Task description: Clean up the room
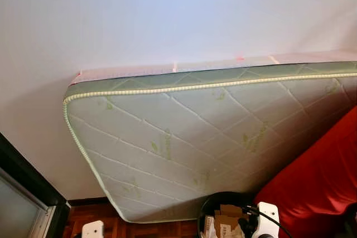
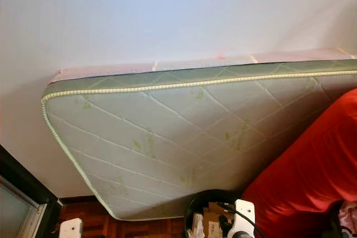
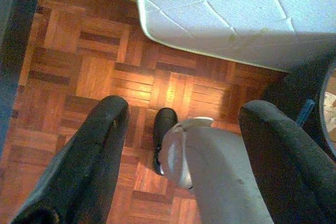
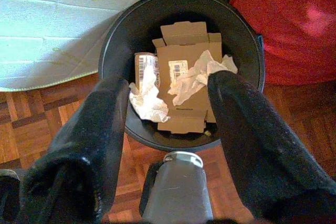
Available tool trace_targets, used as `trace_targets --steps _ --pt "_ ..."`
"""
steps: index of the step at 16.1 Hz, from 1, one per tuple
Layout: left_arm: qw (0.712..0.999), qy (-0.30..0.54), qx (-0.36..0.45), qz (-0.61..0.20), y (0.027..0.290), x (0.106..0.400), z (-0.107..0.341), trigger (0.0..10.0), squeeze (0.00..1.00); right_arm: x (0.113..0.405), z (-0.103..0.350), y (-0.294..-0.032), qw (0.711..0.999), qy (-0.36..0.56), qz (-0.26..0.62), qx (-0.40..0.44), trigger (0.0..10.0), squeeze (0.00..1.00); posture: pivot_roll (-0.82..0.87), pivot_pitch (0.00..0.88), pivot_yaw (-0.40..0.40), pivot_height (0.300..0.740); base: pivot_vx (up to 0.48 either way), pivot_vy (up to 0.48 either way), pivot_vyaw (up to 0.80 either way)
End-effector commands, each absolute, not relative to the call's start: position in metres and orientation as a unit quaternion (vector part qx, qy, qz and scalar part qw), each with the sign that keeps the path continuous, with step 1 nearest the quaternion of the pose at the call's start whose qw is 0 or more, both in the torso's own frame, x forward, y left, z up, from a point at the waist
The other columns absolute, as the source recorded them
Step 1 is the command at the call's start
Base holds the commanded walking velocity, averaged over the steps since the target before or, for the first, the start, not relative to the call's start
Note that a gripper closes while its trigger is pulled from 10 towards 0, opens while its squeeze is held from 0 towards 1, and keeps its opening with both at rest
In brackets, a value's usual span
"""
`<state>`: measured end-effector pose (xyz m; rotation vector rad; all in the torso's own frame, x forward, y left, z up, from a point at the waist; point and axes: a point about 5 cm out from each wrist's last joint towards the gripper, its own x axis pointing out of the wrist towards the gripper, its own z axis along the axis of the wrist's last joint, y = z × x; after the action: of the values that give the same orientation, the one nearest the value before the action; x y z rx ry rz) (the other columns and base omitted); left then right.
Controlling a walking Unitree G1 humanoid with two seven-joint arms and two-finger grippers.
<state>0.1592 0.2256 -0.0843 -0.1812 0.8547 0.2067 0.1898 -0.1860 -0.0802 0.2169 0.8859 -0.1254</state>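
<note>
One quilted mattress (image 1: 206, 137) dominates the room, standing on its long edge and tilted back against the white wall (image 1: 139, 15) — pale green, diamond-stitched, with leaf prints and a corded rim. To the mattress's left, low down, a dark door frame (image 1: 25, 179) stands beside a dark skirting board. Below the mattress lies parquet floor (image 3: 79, 66), reddish-brown wood in small blocks, glossy where light falls on it.

Over that floor, just off the mattress's lower corner, the left gripper (image 3: 178, 145) hangs with its two black fingers spread wide and nothing between them.

Right of the mattress's lower corner stands a black round bin (image 4: 118, 40), its side close to the mattress face. Inside it lie flattened cardboard pieces (image 4: 181, 66) with printed labels and crumpled white paper (image 4: 149, 98). The right gripper (image 4: 165, 124) hovers above the bin's near rim, fingers wide apart, holding nothing.

Further right, a red fabric mass (image 1: 318, 182) leans against the mattress — what it covers cannot be told.
</note>
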Motion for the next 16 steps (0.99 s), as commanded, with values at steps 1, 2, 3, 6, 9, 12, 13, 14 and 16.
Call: trace_targets --steps 1,2,3,6,9,12,13,14,16 --pt "0.896 0.422 -0.088 0.106 0.230 0.153 -0.086 10.0 0.00 0.190 -0.080 -0.187 0.896 0.427 -0.062 0.106 10.0 0.00 0.03 0.025 -0.005 0.691 -0.240 0.000 0.00" --pt "0.896 0.422 -0.089 0.107 0.230 0.152 -0.086 10.0 0.00 0.190 -0.080 -0.188 0.896 0.427 -0.062 0.106 10.0 0.00 0.03 0.031 -0.007 0.691 -0.251 0.000 0.00" --pt "0.896 0.422 -0.089 0.108 0.230 0.152 -0.087 10.0 0.00 0.190 -0.080 -0.188 0.896 0.427 -0.062 0.106 10.0 0.00 0.03 0.033 -0.007 0.691 -0.251 0.000 0.00" --pt "0.896 0.422 -0.092 0.107 0.227 0.151 -0.087 10.0 0.00 0.189 -0.080 -0.188 0.895 0.429 -0.060 0.107 10.0 0.00 0.03 0.038 -0.008 0.691 -0.249 0.000 0.00" --pt "0.896 0.421 -0.093 0.107 0.226 0.151 -0.088 10.0 0.00 0.189 -0.080 -0.189 0.895 0.429 -0.060 0.106 10.0 0.00 0.03 0.045 -0.011 0.691 -0.249 0.000 0.00" --pt "0.896 0.421 -0.093 0.106 0.224 0.152 -0.088 10.0 0.00 0.188 -0.081 -0.189 0.895 0.430 -0.059 0.106 10.0 0.00 0.03 0.048 -0.011 0.691 -0.165 0.000 0.00" --pt "0.897 0.420 -0.093 0.106 0.222 0.155 -0.087 10.0 0.00 0.188 -0.081 -0.189 0.895 0.430 -0.059 0.106 10.0 0.00 0.03 0.049 -0.012 0.691 0.000 0.000 0.00" --pt "0.898 0.418 -0.092 0.104 0.218 0.159 -0.087 10.0 0.00 0.188 -0.081 -0.189 0.895 0.430 -0.059 0.106 10.0 0.00 0.03 0.050 -0.012 0.691 0.000 0.000 0.00" --pt "0.900 0.414 -0.092 0.102 0.213 0.166 -0.085 10.0 0.00 0.187 -0.081 -0.189 0.895 0.429 -0.061 0.106 10.0 0.00 0.03 0.053 -0.012 0.691 0.000 0.000 0.00"
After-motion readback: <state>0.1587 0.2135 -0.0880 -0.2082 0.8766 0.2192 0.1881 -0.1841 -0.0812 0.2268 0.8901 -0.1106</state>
